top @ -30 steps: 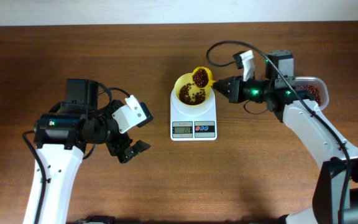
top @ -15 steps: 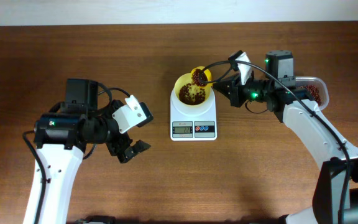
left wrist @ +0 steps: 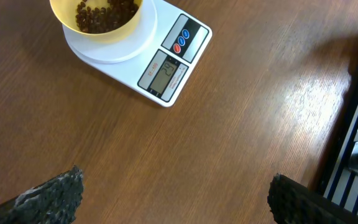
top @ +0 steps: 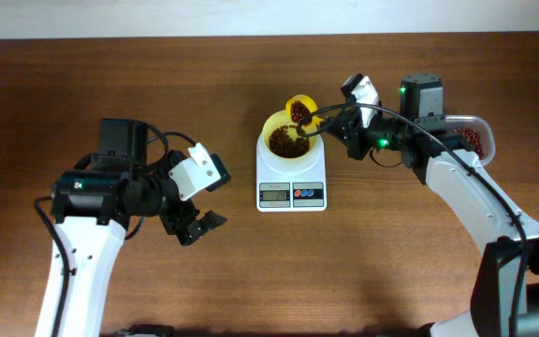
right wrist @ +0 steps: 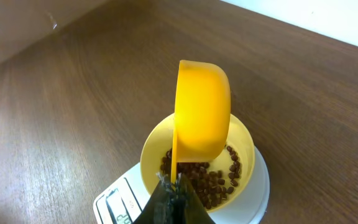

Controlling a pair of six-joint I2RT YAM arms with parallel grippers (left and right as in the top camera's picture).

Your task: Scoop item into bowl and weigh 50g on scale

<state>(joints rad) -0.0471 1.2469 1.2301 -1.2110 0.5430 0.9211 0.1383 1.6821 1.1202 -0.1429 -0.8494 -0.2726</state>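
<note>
Overhead, light, loose beans point(top: 286, 143) sit in the bowl point(top: 269, 129) on the scale point(top: 271, 174); they would likely roll, so scooping suits them. Right gripper point(top: 329, 125) pinches the handle of the tilted scoop point(top: 300, 110) above the scale; left gripper point(left wrist: 176, 193) gapes, empty.

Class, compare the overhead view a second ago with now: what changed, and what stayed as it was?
The right gripper, jaws shut on the handle of the scoop, rolled the scoop further onto its side above the bowl. The left gripper, open, the bowl and the scale stayed put.
</note>
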